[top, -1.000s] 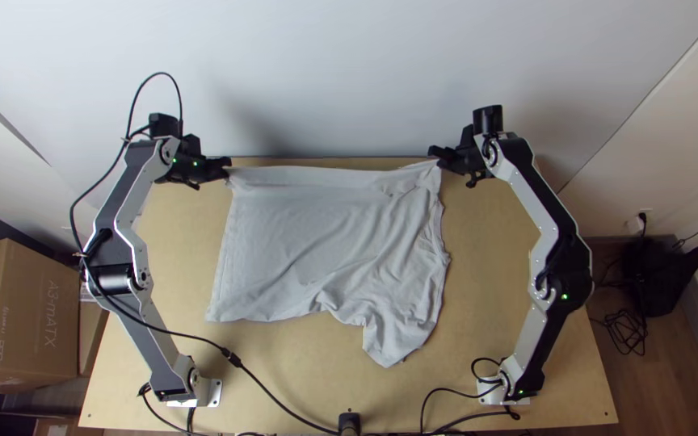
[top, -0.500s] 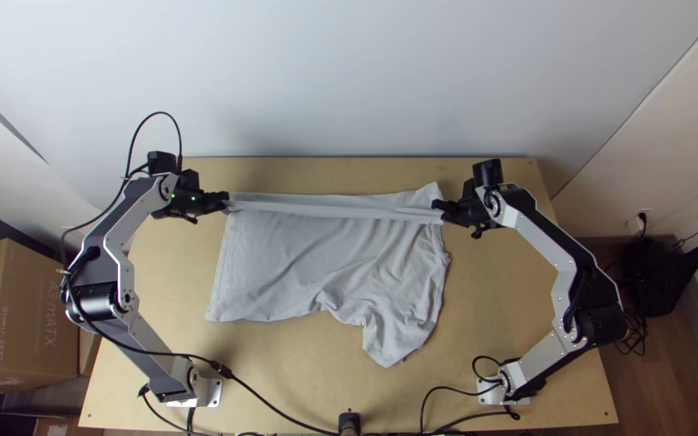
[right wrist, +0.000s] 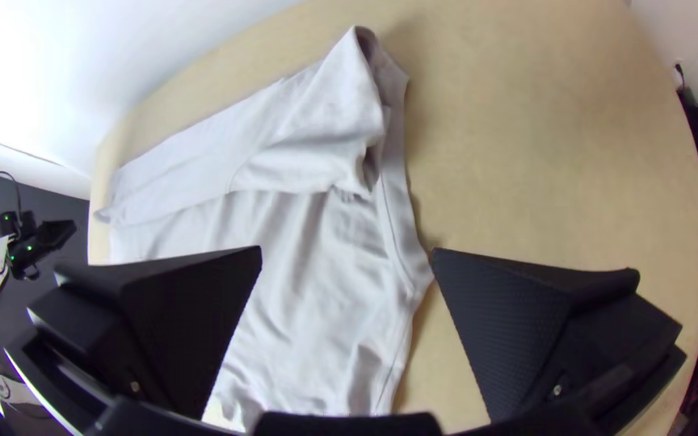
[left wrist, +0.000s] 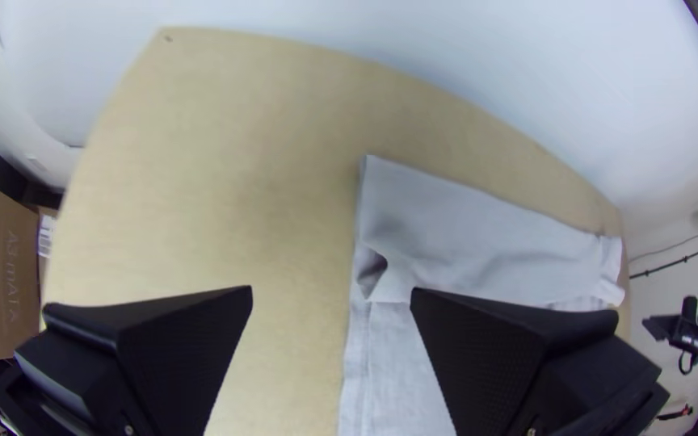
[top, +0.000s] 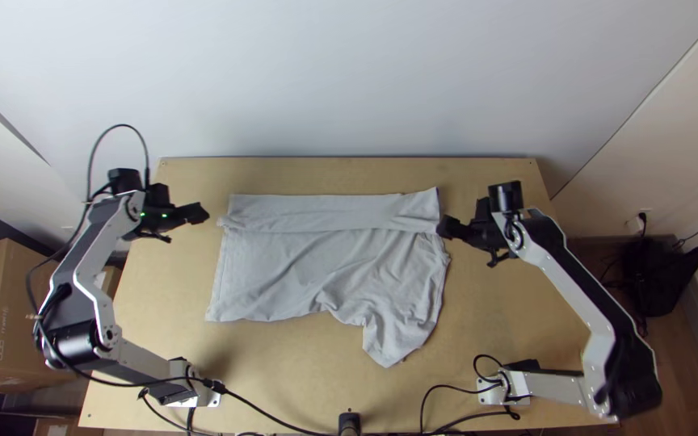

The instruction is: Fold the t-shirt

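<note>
The left pincer [top: 204, 212] and right pincer [top: 443, 227] are held open near opposite sides of the t-shirt [top: 309, 262], its far edge folded over.

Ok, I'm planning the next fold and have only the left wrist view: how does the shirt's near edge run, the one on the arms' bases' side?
Observer: Not straight. The top view shows the shirt with a flap poking out from the right part of that edge.
Operator: Thanks. Is anything pinched over on the right?
Observer: No, the right wrist view shows the right gripper wide open, holding no cloth.
Operator: And does the cloth lie flat at that end?
Observer: Not quite. In the right wrist view the folded-over strip gapes at its right end, the layers slightly apart.
</note>
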